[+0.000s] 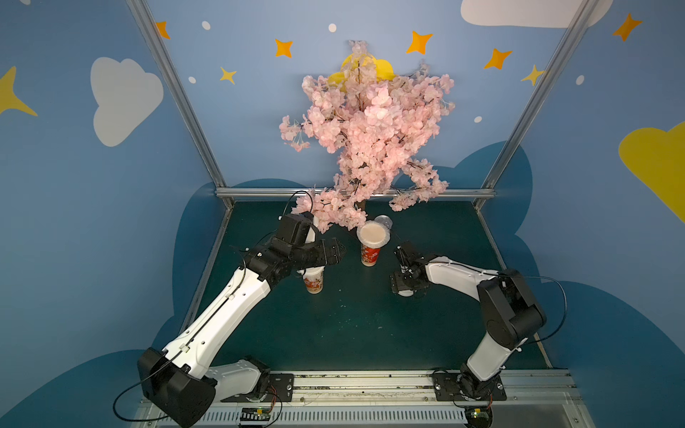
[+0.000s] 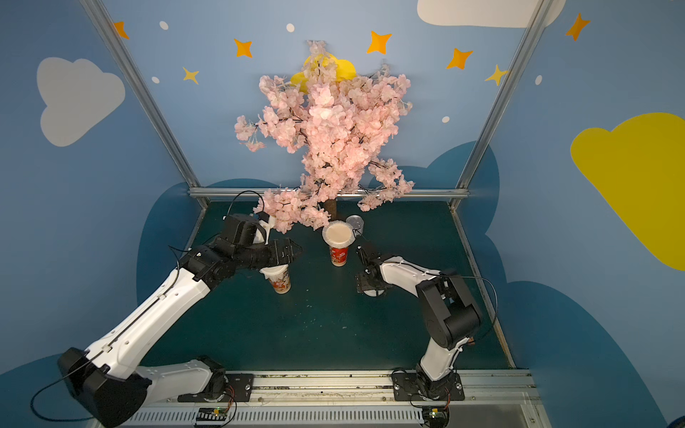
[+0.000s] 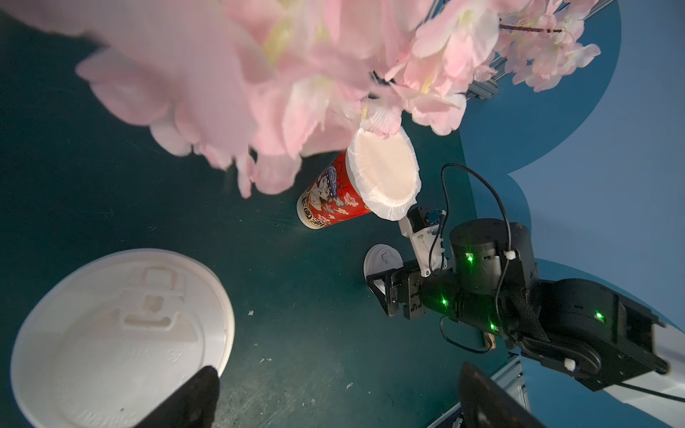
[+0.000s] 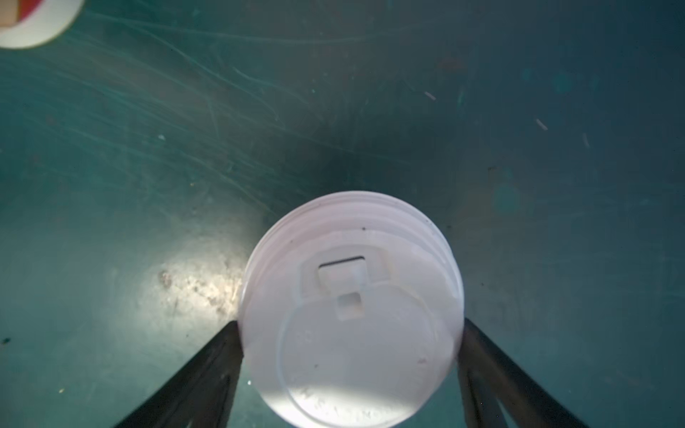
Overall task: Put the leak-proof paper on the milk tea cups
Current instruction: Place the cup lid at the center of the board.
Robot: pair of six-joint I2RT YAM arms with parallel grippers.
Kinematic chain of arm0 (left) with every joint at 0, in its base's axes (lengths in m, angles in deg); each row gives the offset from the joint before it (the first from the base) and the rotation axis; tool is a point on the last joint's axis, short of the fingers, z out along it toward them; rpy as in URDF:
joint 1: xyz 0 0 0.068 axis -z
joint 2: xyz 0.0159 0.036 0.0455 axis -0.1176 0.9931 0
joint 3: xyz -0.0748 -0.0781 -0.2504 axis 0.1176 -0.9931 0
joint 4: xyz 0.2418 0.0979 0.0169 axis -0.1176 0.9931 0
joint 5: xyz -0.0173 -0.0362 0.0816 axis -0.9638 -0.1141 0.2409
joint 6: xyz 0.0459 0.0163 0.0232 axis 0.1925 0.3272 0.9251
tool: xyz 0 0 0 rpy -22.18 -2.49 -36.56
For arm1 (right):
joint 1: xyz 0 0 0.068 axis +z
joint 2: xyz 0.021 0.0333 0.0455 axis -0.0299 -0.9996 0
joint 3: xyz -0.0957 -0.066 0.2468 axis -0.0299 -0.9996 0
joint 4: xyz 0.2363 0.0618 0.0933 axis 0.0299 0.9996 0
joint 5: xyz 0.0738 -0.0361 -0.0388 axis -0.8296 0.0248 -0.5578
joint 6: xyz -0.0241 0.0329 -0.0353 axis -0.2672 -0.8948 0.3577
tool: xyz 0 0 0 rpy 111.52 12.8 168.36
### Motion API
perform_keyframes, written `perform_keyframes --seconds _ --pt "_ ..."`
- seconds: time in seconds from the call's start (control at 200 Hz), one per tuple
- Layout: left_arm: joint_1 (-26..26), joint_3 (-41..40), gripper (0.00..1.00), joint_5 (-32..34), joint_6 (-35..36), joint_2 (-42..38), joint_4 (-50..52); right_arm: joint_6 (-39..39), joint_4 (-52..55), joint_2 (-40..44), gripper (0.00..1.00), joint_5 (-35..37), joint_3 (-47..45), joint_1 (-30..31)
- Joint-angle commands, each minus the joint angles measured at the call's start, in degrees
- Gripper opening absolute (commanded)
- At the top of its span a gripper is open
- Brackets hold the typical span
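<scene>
Bearing unreadable lettering, cup (image 3: pixel 330 202) wears leak-proof paper (image 3: pixel 385 174).

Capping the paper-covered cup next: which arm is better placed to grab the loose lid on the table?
Right. The right gripper stands open with a jaw on each side of the lid, beside that cup. The left gripper hangs open above the other cup, which is capped.

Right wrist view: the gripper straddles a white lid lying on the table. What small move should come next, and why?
Probably close the right gripper on the white lid. Its fingers flank the lid's rim, though contact is unclear. The far milk tea cup already wears leak-proof paper but no lid, while the near cup appears capped.
</scene>
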Motion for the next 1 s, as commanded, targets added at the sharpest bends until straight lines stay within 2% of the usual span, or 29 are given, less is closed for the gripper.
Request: perform_keyframes --seconds 0.0,0.315,0.661,0.996 --pt "0.37 0.96 1.0 0.72 0.46 -1.49 0.74 -0.93 -6.23 3.97 0.88 1.08 -3.32 0.6" --pt "1.05 0.78 1.0 1.55 0.28 -2.14 0.91 -0.85 -13.04 8.83 0.88 0.11 -9.38 1.0" --pt "1.5 0.78 1.0 1.93 0.03 -2.36 1.26 -1.01 -14.09 8.7 0.91 0.34 -10.4 1.0" --pt "1.85 1.18 1.0 2.03 -0.02 -2.26 1.17 -1.23 -16.19 9.32 0.88 1.41 -12.23 1.09"
